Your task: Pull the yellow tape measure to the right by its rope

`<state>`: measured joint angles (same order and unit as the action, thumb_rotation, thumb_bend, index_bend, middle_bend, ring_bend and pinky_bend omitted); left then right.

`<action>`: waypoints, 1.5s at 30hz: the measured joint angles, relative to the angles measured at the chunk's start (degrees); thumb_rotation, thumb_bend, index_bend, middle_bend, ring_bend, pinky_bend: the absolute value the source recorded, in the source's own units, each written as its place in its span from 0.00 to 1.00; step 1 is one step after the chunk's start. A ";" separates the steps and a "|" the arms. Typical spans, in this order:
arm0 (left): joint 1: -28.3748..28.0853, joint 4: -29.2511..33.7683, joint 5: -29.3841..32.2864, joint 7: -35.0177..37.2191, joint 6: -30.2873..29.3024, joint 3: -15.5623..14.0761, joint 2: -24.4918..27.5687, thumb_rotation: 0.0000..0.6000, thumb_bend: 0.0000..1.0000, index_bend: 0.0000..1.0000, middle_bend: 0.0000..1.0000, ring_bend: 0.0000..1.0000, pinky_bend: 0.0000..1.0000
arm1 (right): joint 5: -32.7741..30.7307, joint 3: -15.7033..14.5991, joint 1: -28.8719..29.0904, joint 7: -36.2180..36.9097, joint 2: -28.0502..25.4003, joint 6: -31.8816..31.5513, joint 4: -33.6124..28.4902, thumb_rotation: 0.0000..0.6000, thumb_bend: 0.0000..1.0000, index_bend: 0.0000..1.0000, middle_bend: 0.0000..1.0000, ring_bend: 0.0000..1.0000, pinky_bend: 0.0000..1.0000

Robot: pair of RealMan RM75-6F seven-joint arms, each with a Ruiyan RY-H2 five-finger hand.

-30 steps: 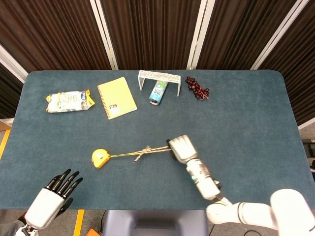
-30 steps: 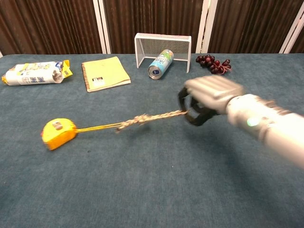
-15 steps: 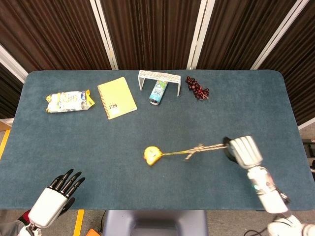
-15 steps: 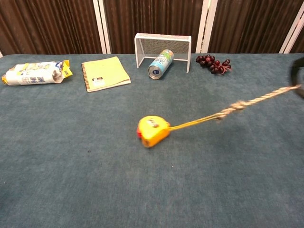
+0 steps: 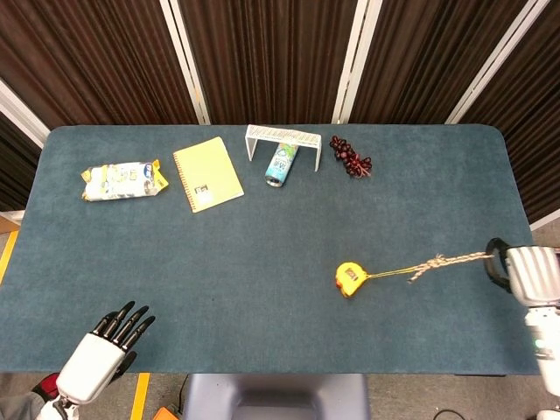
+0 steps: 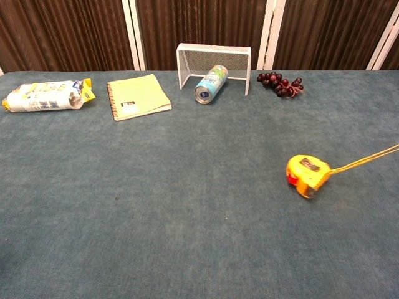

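The yellow tape measure (image 5: 349, 279) lies on the blue table right of centre; the chest view shows the same tape measure (image 6: 306, 175) at its right side. Its braided rope (image 5: 437, 262) runs taut to the right, where my right hand (image 5: 523, 272) holds its end near the table's right edge. In the chest view the rope (image 6: 365, 160) leaves the frame and that hand is out of sight. My left hand (image 5: 103, 355) hovers off the front left corner, fingers spread, holding nothing.
Along the back stand a snack bag (image 5: 122, 180), a yellow notebook (image 5: 207, 173), a can (image 5: 281, 164) lying under a white wire rack (image 5: 283, 137), and dark grapes (image 5: 350, 157). The table (image 5: 262, 289) ends beneath my right hand.
My right hand has swept far to the right, dragging the tape measure by its rope from left of centre to right of centre. The left hand has barely moved.
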<state>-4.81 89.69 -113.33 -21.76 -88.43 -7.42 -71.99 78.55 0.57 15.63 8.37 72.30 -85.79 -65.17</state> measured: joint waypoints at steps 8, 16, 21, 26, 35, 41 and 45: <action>-0.06 0.03 0.16 -0.16 0.04 -0.01 -0.09 1.00 0.37 0.15 0.12 0.07 0.29 | 0.28 1.94 -2.25 5.04 0.60 0.34 3.01 1.00 0.38 0.73 0.99 0.87 1.00; -0.05 -0.01 0.41 -0.29 0.05 0.00 -0.16 1.00 0.37 0.15 0.12 0.07 0.29 | 5.26 1.69 -3.25 8.66 0.12 -2.41 1.43 1.00 0.00 0.04 0.21 0.17 0.69; -0.08 -0.05 0.48 -0.42 0.05 0.03 -0.20 1.00 0.37 0.15 0.12 0.07 0.29 | 10.54 0.90 -4.06 14.61 -0.68 -7.48 0.10 1.00 0.00 0.00 0.00 0.00 0.15; 0.00 -0.15 0.87 -0.14 -0.50 0.33 -0.09 1.00 0.37 0.15 0.12 0.07 0.29 | 14.30 0.43 -6.38 20.77 -1.15 -15.98 -1.62 1.00 0.00 0.00 0.00 0.00 0.05; 0.89 -0.08 1.46 -0.21 -3.33 1.34 0.10 1.00 0.37 0.15 0.12 0.07 0.29 | 10.43 -2.67 -12.95 13.08 -8.66 -14.39 -17.43 1.00 0.00 0.00 0.00 0.00 0.08; 1.71 -0.40 0.72 0.53 -6.47 1.77 0.25 1.00 0.37 0.15 0.12 0.07 0.29 | 6.83 -3.44 -16.74 1.19 -12.10 -12.74 -25.02 1.00 0.00 0.00 0.00 0.00 0.08; 2.04 -0.64 0.85 1.86 -7.40 2.05 0.51 1.00 0.37 0.15 0.12 0.07 0.29 | 6.89 -3.21 -17.82 1.13 -12.66 -12.21 -25.65 1.00 0.00 0.00 0.00 0.00 0.08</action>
<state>-2.77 89.04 -112.48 -19.90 -95.83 -5.36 -71.49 85.43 -2.64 -2.19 9.50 59.64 -98.00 -90.82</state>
